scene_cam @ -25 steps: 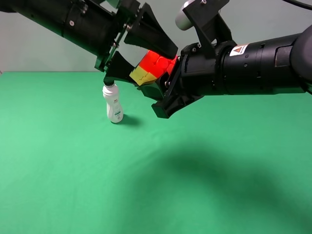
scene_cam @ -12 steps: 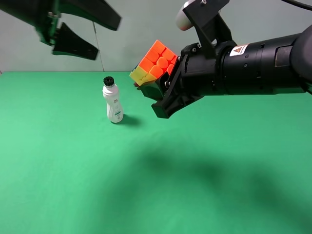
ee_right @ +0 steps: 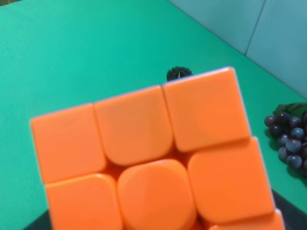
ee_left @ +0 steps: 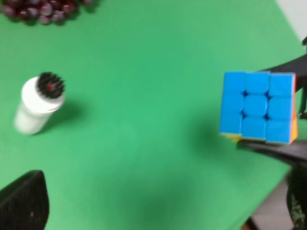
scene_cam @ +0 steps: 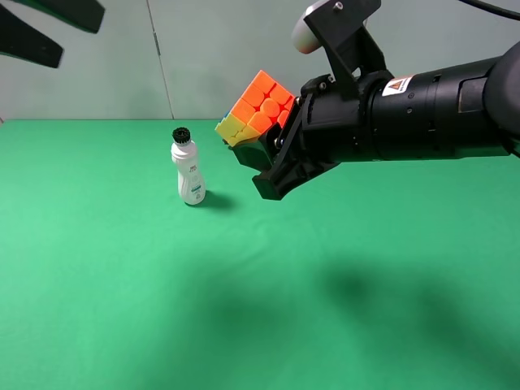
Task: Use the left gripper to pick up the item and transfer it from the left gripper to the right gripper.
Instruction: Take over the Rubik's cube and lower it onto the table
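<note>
The puzzle cube is held in the air by my right gripper, the arm with the grey-white cap and warning sticker. Its orange face points up and its yellow face points left. The orange face fills the right wrist view, and the blue face shows in the left wrist view. My left gripper is open and empty at the top left corner, far from the cube. One of its fingers shows at the edge of the left wrist view.
A white bottle with a black cap stands upright on the green table, left of and below the cube; it also shows in the left wrist view. A bunch of dark red grapes lies at the table's far side.
My left gripper has let go of the cube and pulled away up and to the left, jaws open. The cube stays in my right gripper, which has barely moved.
</note>
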Action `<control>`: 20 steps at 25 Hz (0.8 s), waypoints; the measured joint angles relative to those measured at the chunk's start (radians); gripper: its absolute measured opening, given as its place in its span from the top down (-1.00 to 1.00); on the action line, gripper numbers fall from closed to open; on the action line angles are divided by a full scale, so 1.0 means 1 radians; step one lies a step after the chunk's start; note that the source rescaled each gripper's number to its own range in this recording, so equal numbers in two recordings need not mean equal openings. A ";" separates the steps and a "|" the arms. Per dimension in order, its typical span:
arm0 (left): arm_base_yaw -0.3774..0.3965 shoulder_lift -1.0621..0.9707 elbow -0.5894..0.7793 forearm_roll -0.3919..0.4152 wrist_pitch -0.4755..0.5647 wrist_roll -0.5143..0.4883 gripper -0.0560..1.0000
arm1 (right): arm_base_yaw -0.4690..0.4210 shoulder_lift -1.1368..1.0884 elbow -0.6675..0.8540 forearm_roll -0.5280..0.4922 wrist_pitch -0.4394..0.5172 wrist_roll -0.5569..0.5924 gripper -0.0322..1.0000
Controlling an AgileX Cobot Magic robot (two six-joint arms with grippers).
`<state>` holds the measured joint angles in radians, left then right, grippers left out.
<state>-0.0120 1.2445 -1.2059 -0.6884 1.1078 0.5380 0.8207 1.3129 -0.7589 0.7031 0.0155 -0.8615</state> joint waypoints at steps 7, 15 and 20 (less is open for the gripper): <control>0.000 -0.165 0.080 0.184 -0.056 -0.096 -0.99 | 0.000 0.000 0.000 0.000 0.018 0.003 0.93; 0.000 -0.448 0.331 0.312 -0.120 -0.148 -0.99 | 0.000 0.000 0.000 0.000 0.019 0.003 0.94; 0.000 -0.705 0.480 0.372 -0.136 -0.200 -0.99 | 0.000 0.000 0.000 0.000 0.020 0.020 0.94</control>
<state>-0.0120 0.5392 -0.7260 -0.3168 0.9716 0.3382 0.8207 1.3129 -0.7589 0.7031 0.0353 -0.8417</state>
